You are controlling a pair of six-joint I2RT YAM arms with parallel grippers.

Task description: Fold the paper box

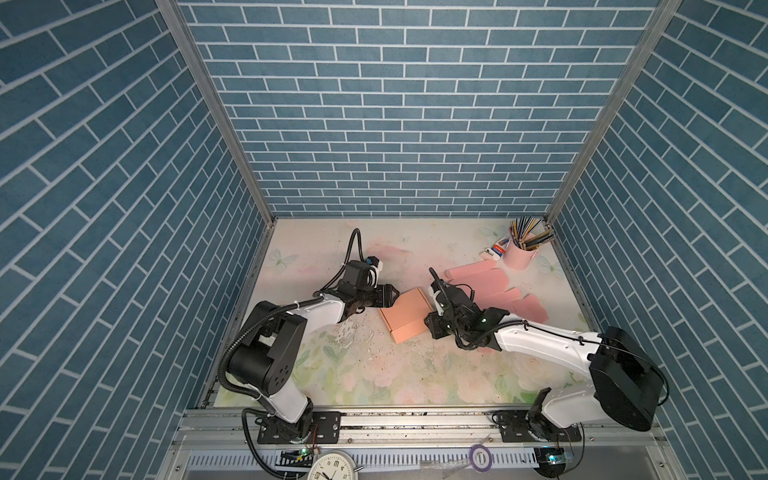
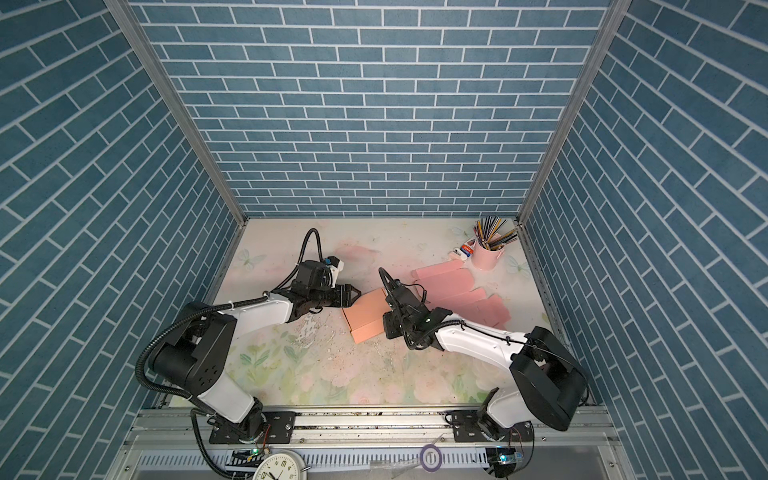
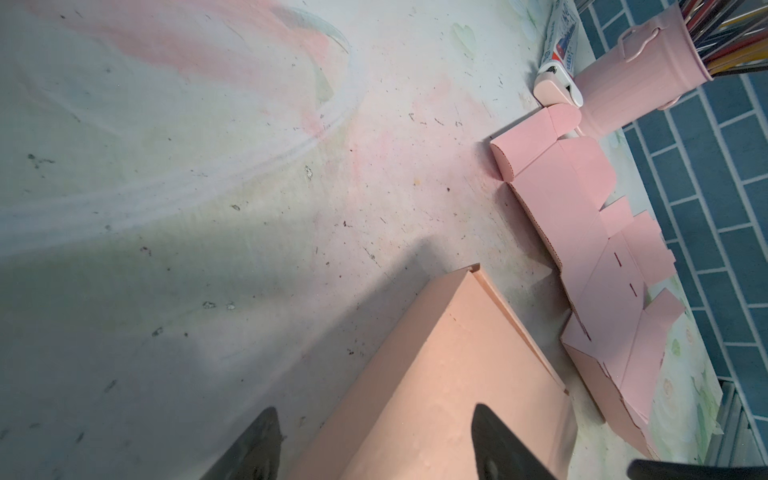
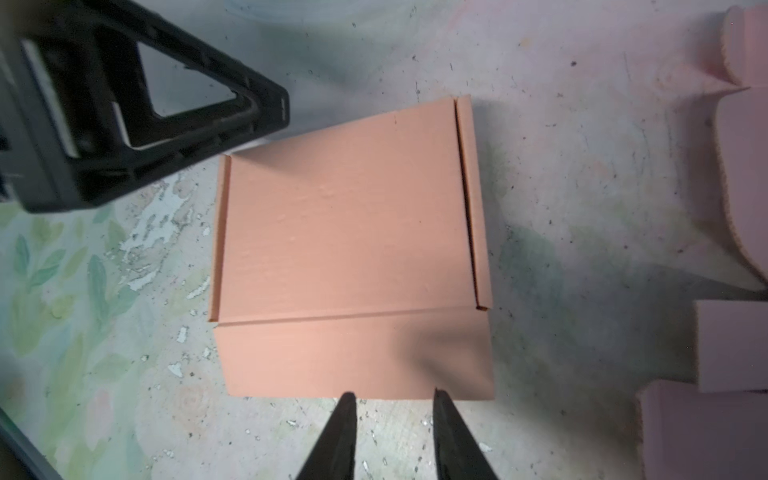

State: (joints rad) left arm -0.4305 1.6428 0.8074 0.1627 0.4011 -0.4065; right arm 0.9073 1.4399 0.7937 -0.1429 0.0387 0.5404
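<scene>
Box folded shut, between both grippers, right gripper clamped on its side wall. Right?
No: the right wrist view shows the right gripper beside the box, jaws apart, nothing between them. Rest holds: folded shut, left gripper on the other side.

Paper box (image 1: 405, 318) between left claw (image 3: 374, 415), right claw (image 4: 392, 399)
</scene>
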